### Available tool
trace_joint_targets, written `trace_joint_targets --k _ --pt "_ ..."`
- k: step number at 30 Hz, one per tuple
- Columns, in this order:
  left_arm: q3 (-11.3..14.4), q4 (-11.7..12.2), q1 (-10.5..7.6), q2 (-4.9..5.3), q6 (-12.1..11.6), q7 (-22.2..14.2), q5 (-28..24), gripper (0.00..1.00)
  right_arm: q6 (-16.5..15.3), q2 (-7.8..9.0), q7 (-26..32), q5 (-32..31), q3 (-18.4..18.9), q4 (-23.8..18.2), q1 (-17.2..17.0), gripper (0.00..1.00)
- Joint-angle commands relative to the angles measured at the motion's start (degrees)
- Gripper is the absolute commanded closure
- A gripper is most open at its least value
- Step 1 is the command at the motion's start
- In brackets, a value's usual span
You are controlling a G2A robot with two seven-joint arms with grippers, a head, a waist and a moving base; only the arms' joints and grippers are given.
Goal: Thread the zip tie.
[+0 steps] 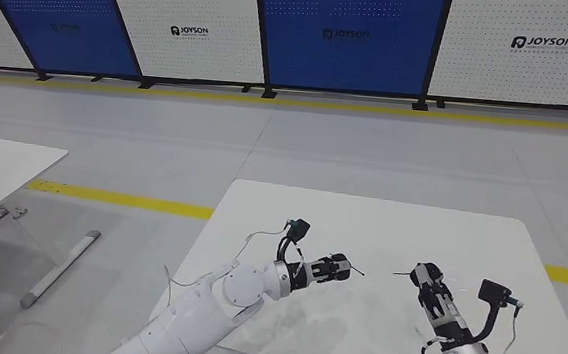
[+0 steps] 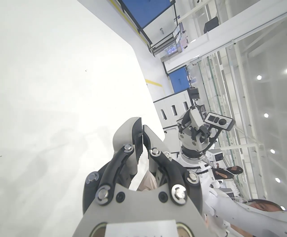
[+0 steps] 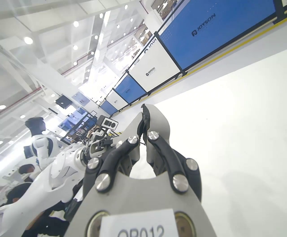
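Observation:
Over the white table (image 1: 381, 225) my two grippers face each other a short way apart. My left gripper (image 1: 340, 269) is shut on a thin black zip tie end (image 1: 356, 271) that pokes out toward the right arm. My right gripper (image 1: 419, 276) is shut on another black zip tie end (image 1: 402, 274) that points back at it. The two tips do not touch. In the left wrist view the gripper (image 2: 142, 127) pinches a small black sliver (image 2: 140, 135). In the right wrist view the gripper (image 3: 143, 112) clamps a black strip (image 3: 145, 115) between its pads.
A second white table (image 1: 4, 165) stands off to the left across a strip of floor. Blue and white partition panels (image 1: 346, 31) line the back behind a yellow floor line (image 1: 122, 199). The table's near edge runs close under both arms.

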Motion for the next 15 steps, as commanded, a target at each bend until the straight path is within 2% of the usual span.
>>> trace_joint_targets --k 1,5,15 --pt "0.0 0.0 0.0 0.0 0.0 0.0 0.0 1.0 -1.7 -0.34 -0.83 1.94 -0.66 1.57 0.21 1.0" --pt "0.0 0.0 0.0 0.0 0.0 0.0 0.0 1.0 -4.54 -0.89 -1.3 5.17 -1.77 3.05 -0.02 1.0" --pt "0.0 0.0 0.0 0.0 0.0 0.0 0.0 1.0 -4.47 -0.93 -1.27 5.29 -1.77 2.92 -0.03 1.0"
